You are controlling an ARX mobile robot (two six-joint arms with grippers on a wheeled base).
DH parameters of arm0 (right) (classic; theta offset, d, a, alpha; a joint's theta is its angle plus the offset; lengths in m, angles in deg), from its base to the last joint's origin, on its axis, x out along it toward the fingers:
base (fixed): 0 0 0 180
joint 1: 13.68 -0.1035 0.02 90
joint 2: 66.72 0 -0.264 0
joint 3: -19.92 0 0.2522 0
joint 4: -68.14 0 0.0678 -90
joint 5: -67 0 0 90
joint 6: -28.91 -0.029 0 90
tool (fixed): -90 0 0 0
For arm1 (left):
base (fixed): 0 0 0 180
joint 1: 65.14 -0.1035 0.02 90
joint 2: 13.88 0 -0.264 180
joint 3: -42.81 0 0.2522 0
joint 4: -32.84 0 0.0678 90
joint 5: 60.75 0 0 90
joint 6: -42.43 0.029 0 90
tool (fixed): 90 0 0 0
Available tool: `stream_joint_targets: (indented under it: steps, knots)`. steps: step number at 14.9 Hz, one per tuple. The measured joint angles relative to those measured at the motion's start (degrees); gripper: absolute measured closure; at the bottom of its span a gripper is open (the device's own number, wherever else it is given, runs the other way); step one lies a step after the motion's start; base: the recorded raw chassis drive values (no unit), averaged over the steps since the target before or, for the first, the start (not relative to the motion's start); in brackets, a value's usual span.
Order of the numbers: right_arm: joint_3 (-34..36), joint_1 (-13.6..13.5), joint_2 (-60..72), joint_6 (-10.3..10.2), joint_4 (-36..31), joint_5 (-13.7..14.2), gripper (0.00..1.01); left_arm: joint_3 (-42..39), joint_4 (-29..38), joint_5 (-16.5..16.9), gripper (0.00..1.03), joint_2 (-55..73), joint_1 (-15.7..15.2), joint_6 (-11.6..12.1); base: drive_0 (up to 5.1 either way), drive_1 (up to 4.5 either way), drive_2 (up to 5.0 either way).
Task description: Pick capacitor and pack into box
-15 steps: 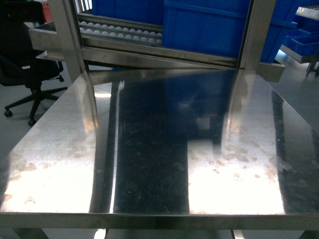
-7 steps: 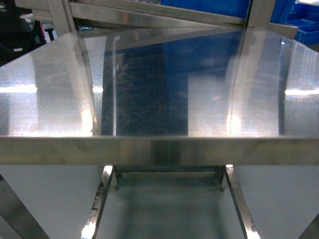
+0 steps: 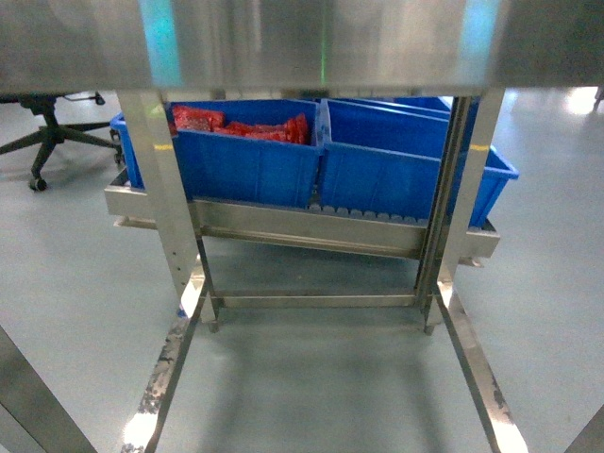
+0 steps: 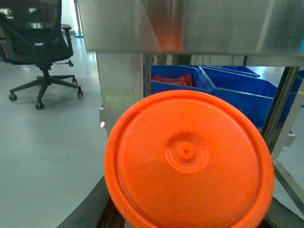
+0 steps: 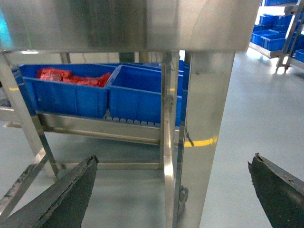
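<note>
A big round orange capacitor (image 4: 189, 159) fills the left wrist view, its flat end face toward the camera. My left gripper (image 4: 187, 217) is shut on it; only dark finger edges (image 4: 92, 209) show beneath it at the lower left and lower right. My right gripper (image 5: 173, 190) is open, with its two black fingers (image 5: 66, 194) wide apart and nothing between them. It hangs below the table's edge, in front of a steel leg (image 5: 202, 142). Neither gripper appears in the head view. The box is out of view.
The steel table's front edge (image 3: 302, 42) spans the top of the head view, with its legs (image 3: 165, 198) below. Behind stand blue bins (image 3: 250, 170) on a roller rack (image 3: 302, 226), one holding red packets (image 3: 236, 125). An office chair (image 4: 45, 52) stands at the left.
The head view has dropped from the tabletop to below its front edge. The tabletop is gone from sight, and the blue bins, rack and floor under the table now show.
</note>
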Motion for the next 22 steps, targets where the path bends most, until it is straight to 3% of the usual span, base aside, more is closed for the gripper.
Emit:
stream_joint_targets:
  steps: [18, 22]
  knots:
    - [0.0, 0.0, 0.0, 0.0, 0.0, 0.0, 0.03, 0.0, -0.1, 0.0, 0.59, 0.0, 0.0, 0.5, 0.0, 0.0, 0.0]
    - [0.0, 0.0, 0.0, 0.0, 0.0, 0.0, 0.03, 0.0, 0.0, 0.1, 0.59, 0.0, 0.0, 0.6, -5.0, 2.43, 2.4]
